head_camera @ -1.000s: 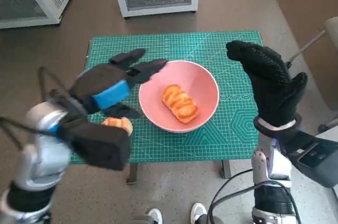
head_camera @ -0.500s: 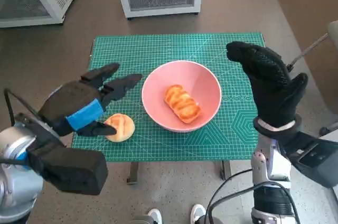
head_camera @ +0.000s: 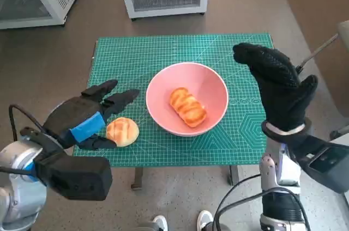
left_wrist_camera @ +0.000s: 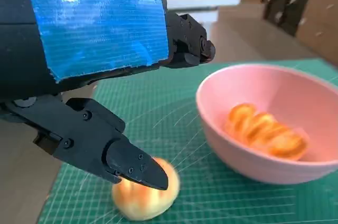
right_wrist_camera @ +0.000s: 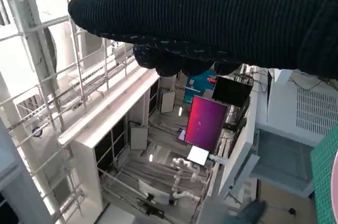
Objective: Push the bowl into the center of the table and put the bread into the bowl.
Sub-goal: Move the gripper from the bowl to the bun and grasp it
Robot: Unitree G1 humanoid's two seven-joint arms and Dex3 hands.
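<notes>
Over the bun [head_camera: 122, 131] | left hand [head_camera: 87, 115] spread, holding nothing | touch unclear

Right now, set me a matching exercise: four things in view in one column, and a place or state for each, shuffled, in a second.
Things:
1. long bread
2. round bun
3. left hand
4. right hand

Places or states:
A. raised at the mat's right edge, holding nothing
B. lying inside the pink bowl
C. on the green mat, left of the bowl
D. open over the mat's left edge, beside the bun

Pairs: 1-B, 2-C, 3-D, 4-A
</notes>
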